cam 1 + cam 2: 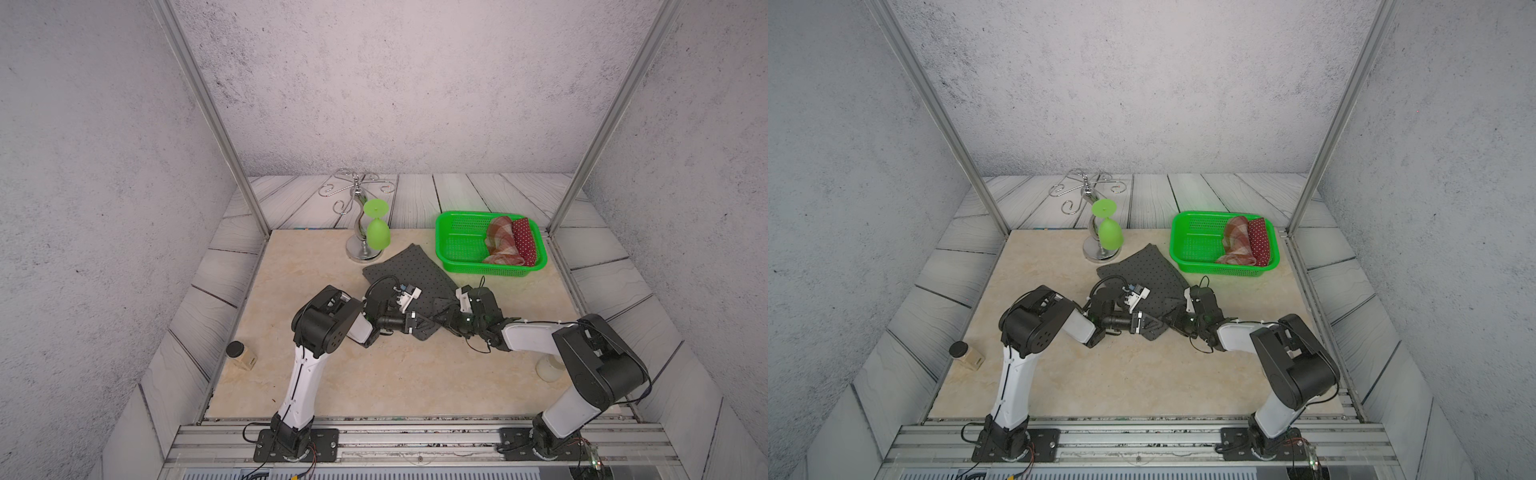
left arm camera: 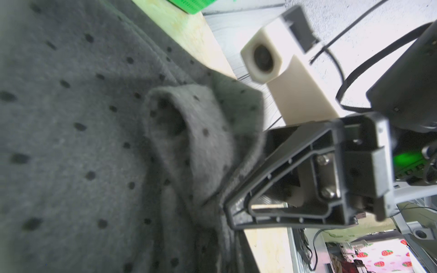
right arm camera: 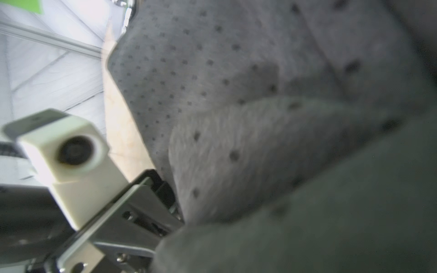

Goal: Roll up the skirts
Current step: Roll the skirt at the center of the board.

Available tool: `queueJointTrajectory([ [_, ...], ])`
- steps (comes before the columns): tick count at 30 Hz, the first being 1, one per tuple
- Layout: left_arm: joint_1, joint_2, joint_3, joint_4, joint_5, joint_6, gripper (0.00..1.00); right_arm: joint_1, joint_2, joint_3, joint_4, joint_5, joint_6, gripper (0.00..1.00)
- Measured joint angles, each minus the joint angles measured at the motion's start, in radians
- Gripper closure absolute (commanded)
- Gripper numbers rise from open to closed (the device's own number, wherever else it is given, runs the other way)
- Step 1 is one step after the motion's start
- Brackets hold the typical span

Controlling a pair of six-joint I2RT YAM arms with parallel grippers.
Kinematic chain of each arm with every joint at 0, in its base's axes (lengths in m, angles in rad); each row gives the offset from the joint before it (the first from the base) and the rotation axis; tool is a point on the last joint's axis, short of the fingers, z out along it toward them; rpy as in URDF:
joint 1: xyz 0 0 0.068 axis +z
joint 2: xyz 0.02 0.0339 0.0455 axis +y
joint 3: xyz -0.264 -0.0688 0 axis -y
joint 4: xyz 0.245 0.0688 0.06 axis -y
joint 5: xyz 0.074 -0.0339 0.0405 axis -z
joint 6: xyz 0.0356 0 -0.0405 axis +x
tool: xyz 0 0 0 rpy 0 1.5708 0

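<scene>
Near: left tool (image 1: 424, 326) clamped on near edge of dotted grey skirt (image 1: 415, 266), frame centre on bench (image 1: 374, 374); right tool (image 2: 226, 206) closing on same edge. Farther, right of centre: plaid skirt (image 1: 500, 239), red dotted skirt (image 1: 524, 241) rolled in green basket (image 1: 441, 232).

grey skirt (image 1: 409, 266) is showing dark grey with small black dots | plaid skirt (image 1: 500, 239) is showing red-brown and pale checks | red skirt (image 1: 524, 241) is showing dark red with white dots | basket (image 1: 461, 243) is showing bright green | goblet (image 1: 377, 236) is showing light green | stand (image 1: 360, 251) is shining silver | tabletop (image 1: 374, 374) is showing cream marbling | jar lid (image 1: 235, 348) is showing black
</scene>
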Motion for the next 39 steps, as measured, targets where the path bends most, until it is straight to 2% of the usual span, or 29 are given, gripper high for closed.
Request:
queueJointTrajectory([
  [2,0.001,-0.004,-0.002,-0.002,-0.009,0.009,0.55,-0.004,0.011,0.011,-0.001,-0.010,-0.003,1.00],
  [3,0.003,-0.009,-0.009,-0.003,-0.011,0.019,0.45,-0.007,0.021,0.014,-0.001,-0.010,-0.006,1.00],
  [5,0.005,-0.046,-0.042,-0.021,-0.020,0.051,0.32,-0.013,0.036,0.012,-0.006,-0.009,-0.006,1.00],
  [7,-0.001,-0.145,-0.089,-0.135,-0.069,0.133,0.24,-0.016,0.036,0.008,-0.013,-0.009,-0.011,1.00],
  [9,-0.015,-0.259,-0.121,-0.285,-0.146,0.235,0.23,-0.018,0.035,0.007,-0.016,-0.008,-0.016,1.00],
  [12,-0.076,-0.490,-0.165,-0.473,-0.324,0.446,0.23,-0.019,0.034,0.003,-0.018,-0.008,-0.022,1.00],
  [15,-0.205,-0.675,-0.230,-0.504,-0.530,0.665,0.23,-0.019,0.029,-0.005,-0.021,-0.008,-0.027,1.00],
  [18,-0.348,-0.749,-0.335,-0.451,-0.717,0.871,0.24,-0.019,0.011,-0.015,-0.032,-0.008,-0.031,1.00],
  [22,-0.437,-0.710,-0.439,-0.428,-0.909,1.095,0.24,-0.019,-0.018,-0.031,-0.056,-0.010,-0.032,1.00],
  [27,-0.463,-0.656,-0.425,-0.427,-1.051,1.265,0.24,-0.019,-0.045,-0.050,-0.069,-0.019,-0.031,1.00],
  [32,-0.467,-0.616,-0.374,-0.410,-1.098,1.347,0.24,-0.019,-0.075,-0.069,-0.085,-0.037,-0.028,1.00],
  [39,-0.500,-0.465,-0.320,-0.364,-1.104,1.411,0.25,-0.020,-0.076,-0.069,-0.087,-0.068,-0.024,1.00],
])
